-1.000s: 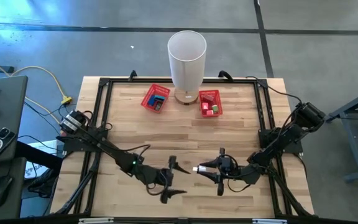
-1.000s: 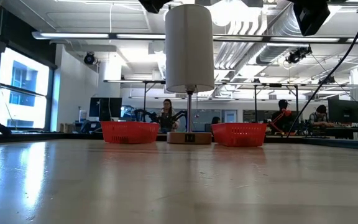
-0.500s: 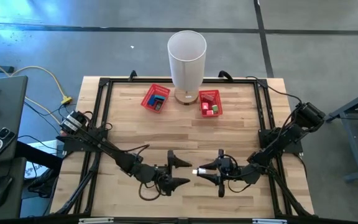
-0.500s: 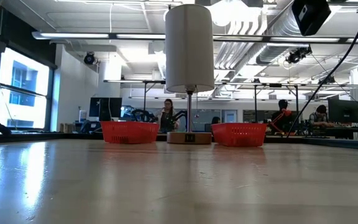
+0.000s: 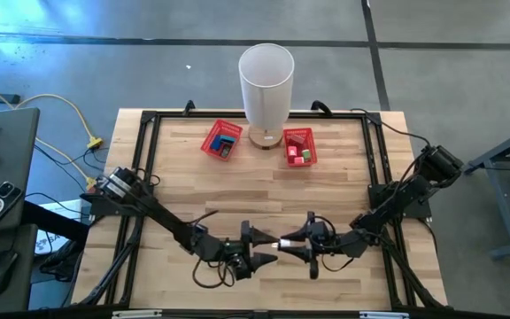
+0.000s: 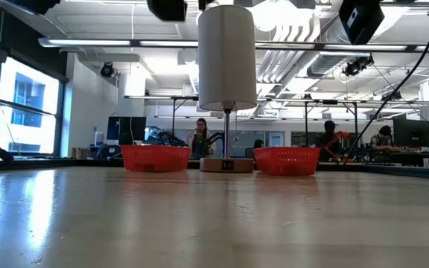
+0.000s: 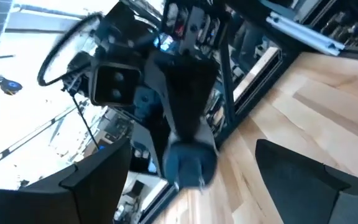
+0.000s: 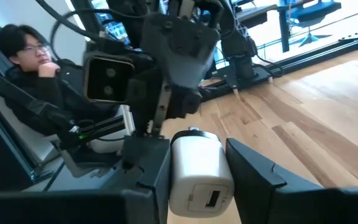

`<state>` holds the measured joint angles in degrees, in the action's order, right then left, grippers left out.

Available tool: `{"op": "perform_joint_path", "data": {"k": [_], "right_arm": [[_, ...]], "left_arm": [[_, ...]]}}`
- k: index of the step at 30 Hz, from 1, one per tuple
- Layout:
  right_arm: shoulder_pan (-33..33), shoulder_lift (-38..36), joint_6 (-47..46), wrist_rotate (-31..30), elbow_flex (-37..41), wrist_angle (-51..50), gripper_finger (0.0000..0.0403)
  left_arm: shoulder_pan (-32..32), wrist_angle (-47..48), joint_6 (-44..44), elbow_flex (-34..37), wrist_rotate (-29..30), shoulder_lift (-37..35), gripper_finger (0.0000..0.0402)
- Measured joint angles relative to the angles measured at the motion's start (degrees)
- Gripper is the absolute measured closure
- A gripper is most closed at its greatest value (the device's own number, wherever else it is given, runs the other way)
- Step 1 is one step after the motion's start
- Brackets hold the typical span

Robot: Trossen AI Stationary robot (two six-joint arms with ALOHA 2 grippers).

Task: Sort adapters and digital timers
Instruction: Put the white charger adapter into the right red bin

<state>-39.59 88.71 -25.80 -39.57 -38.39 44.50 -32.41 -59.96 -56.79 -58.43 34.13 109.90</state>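
The white adapter (image 8: 197, 171) sits pinched in the right gripper (image 5: 292, 245) above the table's near middle. The left gripper (image 5: 260, 247), fingers spread wide, faces it from the left, almost touching. A clean handover likely needs those spread fingers centred around the adapter's free end before the right gripper releases.

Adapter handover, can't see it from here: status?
Right gripper shut on white adapter. Left gripper open, facing it. Red baskets behind. Nothing blocking.
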Motion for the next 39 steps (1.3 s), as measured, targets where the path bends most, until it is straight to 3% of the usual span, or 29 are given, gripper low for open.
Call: {"op": "perform_joint_path", "data": {"k": [9,24,39], "right_arm": [[0.0,0.0,0.0,0.8,0.0,0.5,0.0285],[1.2,0.0,-2.3,2.6,0.0,0.0,0.0285],[2.5,0.0,-3.1,4.6,0.0,-0.8,0.0285]], "left_arm": [[1.3,0.1,0.4,0.0,0.3,0.6,0.0074],[1.6,0.4,1.5,0.0,0.2,0.6,0.0172],[1.7,0.4,1.3,0.0,0.2,0.5,0.0177]]}}
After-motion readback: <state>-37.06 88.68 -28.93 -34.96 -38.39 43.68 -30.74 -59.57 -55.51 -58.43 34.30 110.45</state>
